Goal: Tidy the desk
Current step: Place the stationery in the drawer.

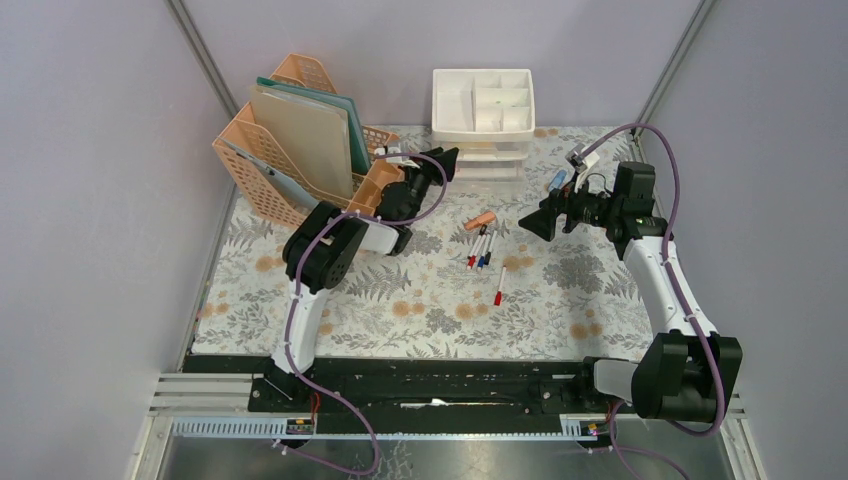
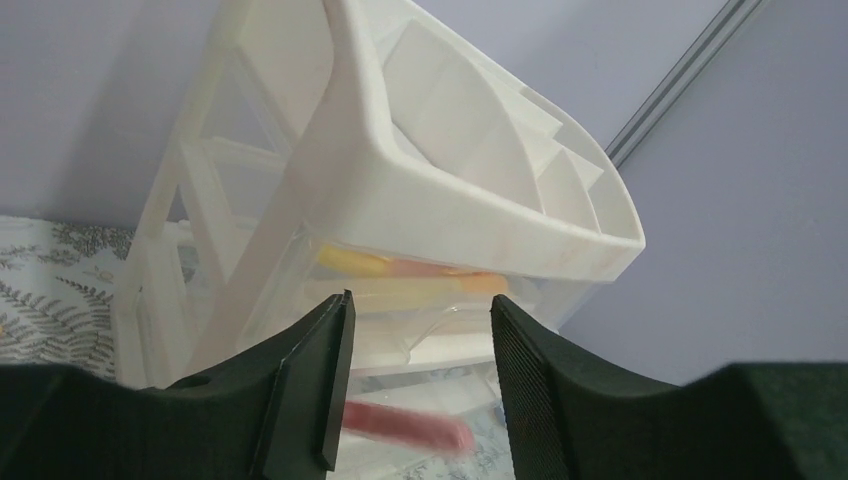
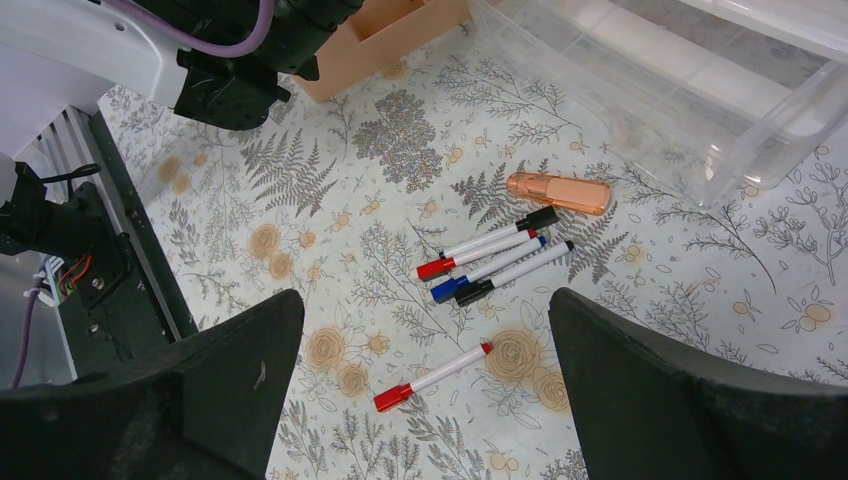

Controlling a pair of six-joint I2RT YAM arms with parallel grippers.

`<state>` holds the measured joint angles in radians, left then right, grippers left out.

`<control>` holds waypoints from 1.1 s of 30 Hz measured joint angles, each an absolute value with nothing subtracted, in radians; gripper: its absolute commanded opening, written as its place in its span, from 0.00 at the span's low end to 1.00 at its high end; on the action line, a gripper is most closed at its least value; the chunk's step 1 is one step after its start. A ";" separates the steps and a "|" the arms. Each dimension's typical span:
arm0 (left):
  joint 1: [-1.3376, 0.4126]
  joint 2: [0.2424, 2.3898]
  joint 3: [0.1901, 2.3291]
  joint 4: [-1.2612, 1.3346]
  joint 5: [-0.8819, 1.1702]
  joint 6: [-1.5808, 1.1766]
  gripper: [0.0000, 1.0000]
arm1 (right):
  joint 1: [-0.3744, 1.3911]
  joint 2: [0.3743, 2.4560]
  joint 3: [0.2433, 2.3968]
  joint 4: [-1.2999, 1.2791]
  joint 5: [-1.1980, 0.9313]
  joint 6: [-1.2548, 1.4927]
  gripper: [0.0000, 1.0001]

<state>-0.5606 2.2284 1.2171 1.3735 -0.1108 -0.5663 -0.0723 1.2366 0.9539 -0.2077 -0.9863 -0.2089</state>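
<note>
My claw hangs wide open over the desk, with four bunched markers, one stray marker and an orange tube below.

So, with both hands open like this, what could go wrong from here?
1. The blurred pink thing just past the left hand looks mid-drop; it may miss the pulled-out clear drawer.
2. The right hand hangs wide open near four pens lying side by side; closing there would catch only air.
</note>
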 measured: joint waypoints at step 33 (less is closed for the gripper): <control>-0.511 1.510 1.037 0.582 0.147 -0.344 0.99 | -0.109 1.239 0.937 -0.171 -0.944 -0.188 1.00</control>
